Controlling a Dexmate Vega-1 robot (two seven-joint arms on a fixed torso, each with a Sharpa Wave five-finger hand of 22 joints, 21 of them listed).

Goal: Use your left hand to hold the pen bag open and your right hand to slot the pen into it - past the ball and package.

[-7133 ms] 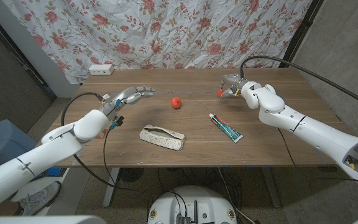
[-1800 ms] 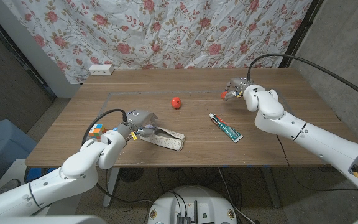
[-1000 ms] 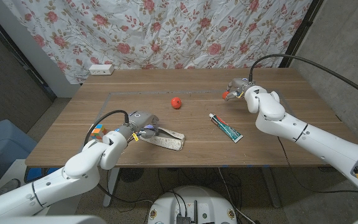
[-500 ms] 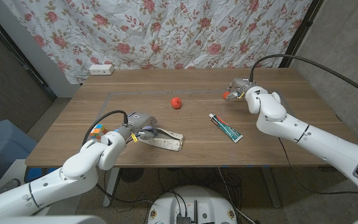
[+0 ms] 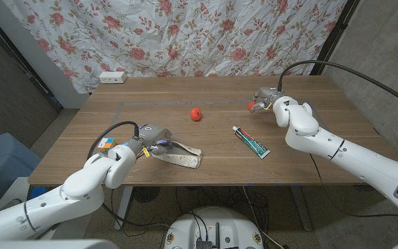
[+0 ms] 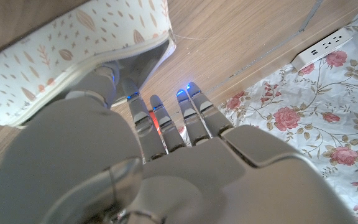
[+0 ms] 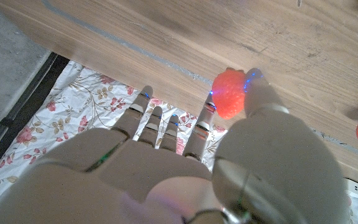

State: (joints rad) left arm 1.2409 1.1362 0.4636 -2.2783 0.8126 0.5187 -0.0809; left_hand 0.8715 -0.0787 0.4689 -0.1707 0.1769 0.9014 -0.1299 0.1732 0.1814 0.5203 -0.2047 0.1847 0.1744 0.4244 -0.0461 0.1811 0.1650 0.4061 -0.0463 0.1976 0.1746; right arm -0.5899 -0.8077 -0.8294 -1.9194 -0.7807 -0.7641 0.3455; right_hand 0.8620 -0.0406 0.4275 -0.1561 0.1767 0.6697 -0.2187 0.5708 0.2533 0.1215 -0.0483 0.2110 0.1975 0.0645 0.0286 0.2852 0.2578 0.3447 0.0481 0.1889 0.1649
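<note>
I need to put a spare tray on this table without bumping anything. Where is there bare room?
Bare wood lies along the far edge between the power strip and the right robot hand, and at the near right corner beyond the toothpaste tube. The near left is crowded: left robot hand, pen bag, cube.

A white power strip (image 5: 112, 77) lies at the worktop's (image 5: 302, 155) far left edge, a colourful cube (image 5: 104, 144) near its left side, a floral curtain (image 5: 185, 34) behind.
</note>
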